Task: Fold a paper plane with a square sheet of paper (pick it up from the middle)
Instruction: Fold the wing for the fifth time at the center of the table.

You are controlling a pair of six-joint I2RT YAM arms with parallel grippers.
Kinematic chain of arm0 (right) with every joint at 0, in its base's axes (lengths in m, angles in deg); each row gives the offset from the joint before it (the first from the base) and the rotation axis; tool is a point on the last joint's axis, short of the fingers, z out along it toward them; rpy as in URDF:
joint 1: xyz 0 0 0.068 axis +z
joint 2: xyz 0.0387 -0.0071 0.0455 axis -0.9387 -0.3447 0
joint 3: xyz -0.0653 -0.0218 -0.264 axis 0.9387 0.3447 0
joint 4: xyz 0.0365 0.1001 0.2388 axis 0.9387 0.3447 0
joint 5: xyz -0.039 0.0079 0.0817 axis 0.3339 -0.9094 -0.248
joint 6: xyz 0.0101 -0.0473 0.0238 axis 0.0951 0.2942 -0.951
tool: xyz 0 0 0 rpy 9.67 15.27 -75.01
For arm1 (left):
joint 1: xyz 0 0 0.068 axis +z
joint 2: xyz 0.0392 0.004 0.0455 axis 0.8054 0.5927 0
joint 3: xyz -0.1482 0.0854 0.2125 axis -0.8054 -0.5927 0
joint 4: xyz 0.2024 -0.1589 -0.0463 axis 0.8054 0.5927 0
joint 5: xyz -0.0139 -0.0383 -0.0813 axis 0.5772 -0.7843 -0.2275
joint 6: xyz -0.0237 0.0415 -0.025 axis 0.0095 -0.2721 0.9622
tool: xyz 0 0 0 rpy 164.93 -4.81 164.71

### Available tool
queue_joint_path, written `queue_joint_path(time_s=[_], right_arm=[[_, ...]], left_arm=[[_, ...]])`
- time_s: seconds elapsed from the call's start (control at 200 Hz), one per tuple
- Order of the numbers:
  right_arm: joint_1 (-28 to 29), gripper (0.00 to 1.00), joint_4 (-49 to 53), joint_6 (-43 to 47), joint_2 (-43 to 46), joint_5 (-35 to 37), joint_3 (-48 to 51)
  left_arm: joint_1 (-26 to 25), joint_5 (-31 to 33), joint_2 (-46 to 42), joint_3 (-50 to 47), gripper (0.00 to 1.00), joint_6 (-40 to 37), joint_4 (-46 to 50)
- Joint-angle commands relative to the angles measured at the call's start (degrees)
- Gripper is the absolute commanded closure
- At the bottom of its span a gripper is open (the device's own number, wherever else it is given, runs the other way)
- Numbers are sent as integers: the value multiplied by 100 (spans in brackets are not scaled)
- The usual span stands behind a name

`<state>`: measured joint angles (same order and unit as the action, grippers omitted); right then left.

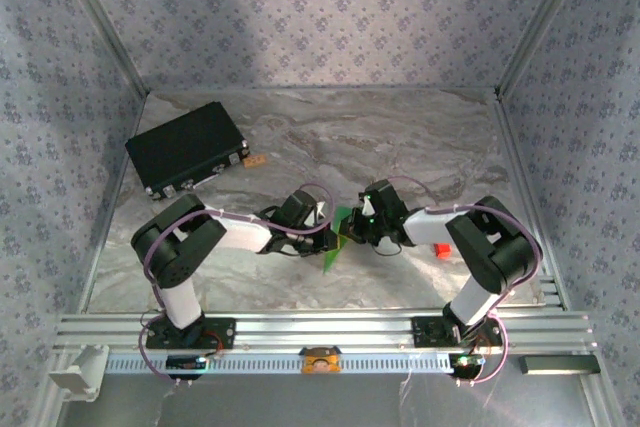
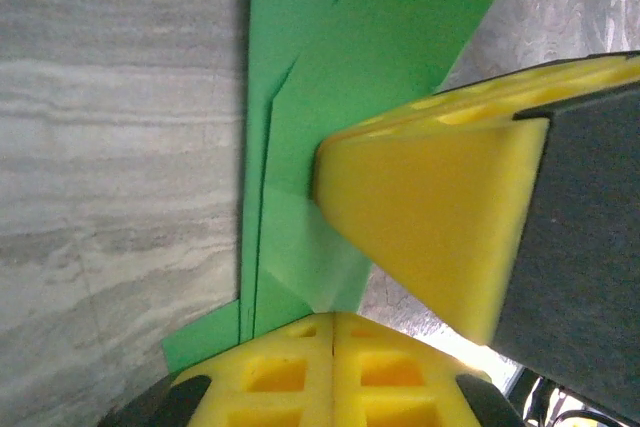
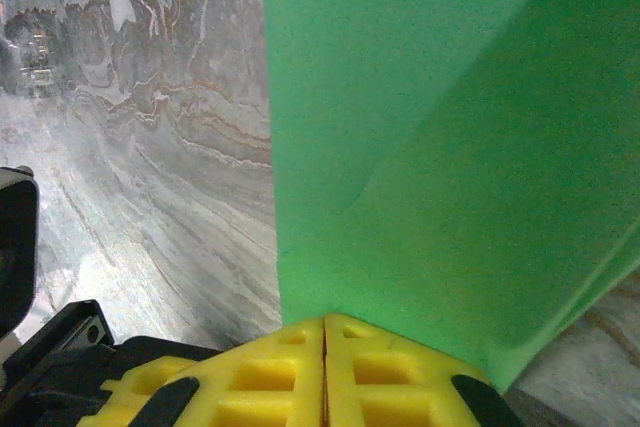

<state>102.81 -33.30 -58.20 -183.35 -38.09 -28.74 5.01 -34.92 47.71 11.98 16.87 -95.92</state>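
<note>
Top view, centre of frame: the square sheet of paper [image 1: 338, 247] was found lying on the marbled table [image 1: 420, 137] between the two arms. It was already creased. Overlapping layers and a slanting fold line were noted in the left wrist view.

Left gripper [image 1: 322, 231]: the jaws were pressed together on the sheet's lower edge. Its yellow fingers [image 2: 280, 372] were seen at the bottom of the left wrist view, meeting along a closed seam with the green paper extending from it.

Right gripper [image 1: 360, 229]: this was closed and pressed on top of the paper. In the right wrist view its fingers [image 3: 390, 377] were seen with no gap between them, and the sheet spread up toward the upper right. One right finger [image 2: 430, 237] was also noted in the left wrist view, laid against the paper just beside the left grip.

The left pinch and the right's closed fingers, set close together, were judged to be holding the folded layers flat so that a crease could not spring open.

The stage was judged to be mid-fold, since no dart outline could be made out.

A black case [image 1: 188, 150] at upper left and a small red block [image 1: 438, 249] at mid-right were noted resting on the table, neither one touched.

Risk noted: the paper could tear or slip if it is pulled from both sides.
</note>
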Motion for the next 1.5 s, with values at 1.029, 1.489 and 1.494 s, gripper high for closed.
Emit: queue_joint_path(time_s=[1.029, 1.489, 1.494], right_arm=[[-583, 90, 571, 1192, -216, -125, -283], [-1500, 90, 399, 1234, -393, -286, -385], [-1511, 90, 402, 1234, -393, -287, -392]], left_arm=[[47, -281, 81, -173, 100, -436, 867], [30, -326, 99, -192, 100, -437, 877], [35, -326, 99, -190, 100, -437, 876]])
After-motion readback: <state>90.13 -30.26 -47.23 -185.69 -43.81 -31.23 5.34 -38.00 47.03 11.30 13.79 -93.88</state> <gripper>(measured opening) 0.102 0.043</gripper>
